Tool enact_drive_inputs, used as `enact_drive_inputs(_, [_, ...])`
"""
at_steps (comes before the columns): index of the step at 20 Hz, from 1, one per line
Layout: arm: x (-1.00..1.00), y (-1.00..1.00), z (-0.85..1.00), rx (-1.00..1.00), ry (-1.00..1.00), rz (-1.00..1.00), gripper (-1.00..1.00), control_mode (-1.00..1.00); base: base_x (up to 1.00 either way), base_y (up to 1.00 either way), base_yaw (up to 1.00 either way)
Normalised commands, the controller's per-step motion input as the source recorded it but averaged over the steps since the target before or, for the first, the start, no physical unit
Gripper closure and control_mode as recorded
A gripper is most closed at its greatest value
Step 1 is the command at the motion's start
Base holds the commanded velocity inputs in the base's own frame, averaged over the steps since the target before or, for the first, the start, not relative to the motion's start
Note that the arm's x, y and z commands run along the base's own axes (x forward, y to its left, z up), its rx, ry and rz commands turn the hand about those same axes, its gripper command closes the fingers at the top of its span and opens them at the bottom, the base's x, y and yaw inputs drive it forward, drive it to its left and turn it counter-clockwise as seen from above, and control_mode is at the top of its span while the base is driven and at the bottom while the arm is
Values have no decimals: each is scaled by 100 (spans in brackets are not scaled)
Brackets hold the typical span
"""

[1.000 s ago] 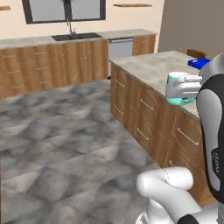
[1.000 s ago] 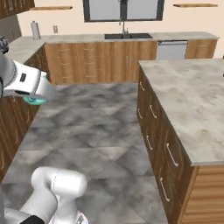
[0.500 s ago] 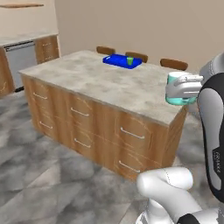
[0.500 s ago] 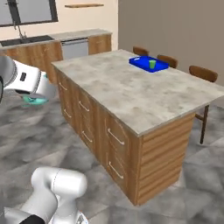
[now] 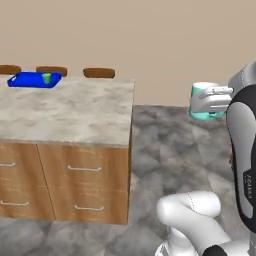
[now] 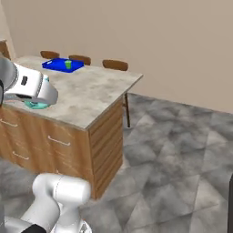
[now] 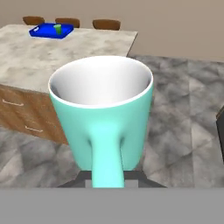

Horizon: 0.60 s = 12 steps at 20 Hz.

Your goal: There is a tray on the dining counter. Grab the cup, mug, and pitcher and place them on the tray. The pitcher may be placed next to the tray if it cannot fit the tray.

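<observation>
My gripper [image 5: 212,100] is shut on the teal mug [image 5: 201,103] by its handle and holds it upright in the air, off the right end of the dining counter [image 5: 70,112]. In the hand view the mug [image 7: 103,109] looms close, its white inside empty and its handle toward the camera. The blue tray [image 5: 33,80] lies at the counter's far left edge with the green cup [image 5: 47,78] standing on it. From the right, the gripper [image 6: 38,96] and mug [image 6: 33,105] hang over the counter's near side, far from the tray [image 6: 63,65]. The pitcher is out of view.
Wooden chairs [image 5: 99,73] stand behind the counter's far edge. Drawers [image 5: 82,187] front the counter's near side. Grey stone floor [image 6: 182,150] spreads to the right of the counter, up to a plain beige wall.
The base has swung around, so the whole scene has shifted: the dining counter now sits to the left with its right end in view. The mug stays in the gripper.
</observation>
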Motion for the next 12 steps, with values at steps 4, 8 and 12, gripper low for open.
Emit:
enact_drive_inputs(4, [0,0,0,0,0,0,100,100,32,0,-78])
enact_drive_inputs(8, [0,0,0,0,0,0,100,100,82,0,-46])
enact_drive_inputs(12, [0,0,0,0,0,0,100,100,100,-28,-10])
